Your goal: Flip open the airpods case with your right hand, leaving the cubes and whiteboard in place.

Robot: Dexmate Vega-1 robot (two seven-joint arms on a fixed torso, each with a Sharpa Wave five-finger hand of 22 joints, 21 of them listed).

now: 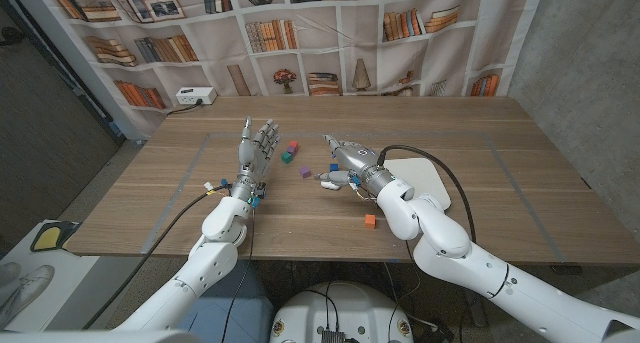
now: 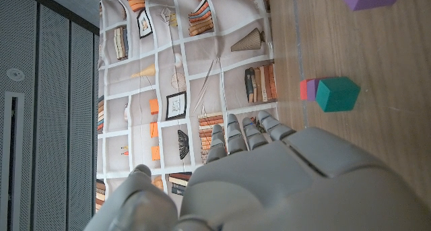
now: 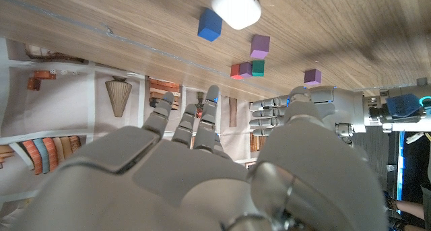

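The white AirPods case lies on the table mid-centre, and its lid looks closed in the right wrist view. My right hand hovers just behind and beside it with fingers spread, holding nothing; its thumb reaches across above the case. A blue cube sits right next to the case. Further left are a purple cube and a green cube, which also appears as the green cube. An orange cube lies nearer me. The whiteboard lies under my right forearm. My left hand stands upright and open.
Cables run along both arms over the table's near half. A white power strip sits at the far left edge. A bookshelf-print curtain hangs behind the table.
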